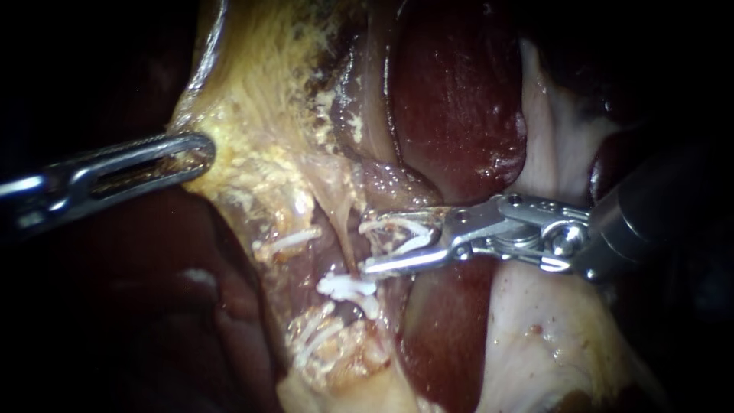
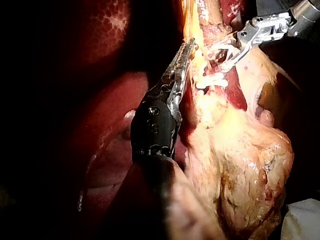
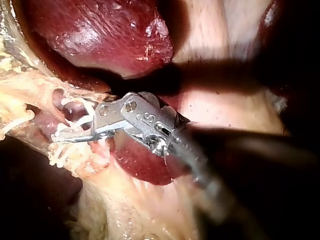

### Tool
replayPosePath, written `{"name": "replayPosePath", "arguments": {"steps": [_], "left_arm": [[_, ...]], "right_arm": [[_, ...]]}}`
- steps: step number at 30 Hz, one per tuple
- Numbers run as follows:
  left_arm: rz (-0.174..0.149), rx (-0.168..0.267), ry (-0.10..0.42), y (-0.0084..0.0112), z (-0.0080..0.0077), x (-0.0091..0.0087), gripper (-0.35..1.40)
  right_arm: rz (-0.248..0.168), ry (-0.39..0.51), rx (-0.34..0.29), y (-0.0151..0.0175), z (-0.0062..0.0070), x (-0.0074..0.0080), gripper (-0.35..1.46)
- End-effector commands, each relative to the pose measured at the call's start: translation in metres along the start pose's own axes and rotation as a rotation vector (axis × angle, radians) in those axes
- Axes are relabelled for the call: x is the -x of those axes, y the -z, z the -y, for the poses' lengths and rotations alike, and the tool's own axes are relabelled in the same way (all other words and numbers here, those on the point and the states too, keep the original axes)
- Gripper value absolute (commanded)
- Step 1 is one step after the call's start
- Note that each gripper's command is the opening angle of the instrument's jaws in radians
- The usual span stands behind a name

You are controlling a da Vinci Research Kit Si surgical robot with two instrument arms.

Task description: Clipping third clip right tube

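Note:
My right instrument (image 1: 365,245) comes in from the right, its jaws spread and holding a white clip (image 1: 397,233) between them. The clip's open end reaches a thin pale tube (image 1: 348,229) that runs down through the dissected tissue. Another white clip (image 1: 345,287) sits on the tube just below the jaws, and two more (image 1: 287,241) (image 1: 313,336) lie to the left and lower. My left instrument (image 1: 195,153) is shut on yellowish fatty tissue (image 1: 252,122) at the left. The right wrist view shows the clip-bearing jaws (image 3: 62,130) against stringy tissue.
Dark red liver (image 1: 459,99) lies above and behind the right instrument's jaws, another lobe (image 1: 443,336) below them. Pale glistening tissue (image 1: 543,344) fills the lower right. In the left wrist view a bulky yellowish mass (image 2: 240,150) hangs beside my left instrument (image 2: 186,50).

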Motion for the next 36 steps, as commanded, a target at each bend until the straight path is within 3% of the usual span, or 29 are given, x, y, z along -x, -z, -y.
{"name": "replayPosePath", "arguments": {"steps": [1,2,6,14,19,28,36], "left_arm": [[0.0,0.0,0.0,0.0,0.0,0.0,-0.35],[0.0,0.0,0.0,0.0,0.0,0.0,-0.35],[0.0,0.0,0.0,0.0,0.0,0.0,-0.35],[0.0,-0.001,-0.001,0.0,-0.0001,0.0,-0.35],[0.0,-0.001,-0.001,-0.0001,-0.0002,0.0,-0.35],[0.0,-0.002,-0.002,-0.0003,-0.0008,-0.0001,-0.35],[0.0,-0.002,-0.002,-0.0003,-0.0009,-0.0002,-0.35]], "right_arm": [[0.003,-0.001,-0.01,-0.0003,0.0,0.0001,0.58],[0.012,-0.011,-0.025,-0.0007,-0.0001,0.0003,0.58],[-0.019,-0.044,-0.102,-0.0017,-0.0001,0.0005,0.57],[-0.072,-0.074,-0.238,-0.0035,0.0,-0.0002,0.54],[-0.082,-0.101,-0.308,-0.0037,0.0004,-0.0006,0.52],[-0.106,-0.156,-0.342,-0.0037,0.0007,-0.0013,0.48],[-0.117,-0.219,-0.295,-0.0038,0.0004,-0.0021,0.39]]}}
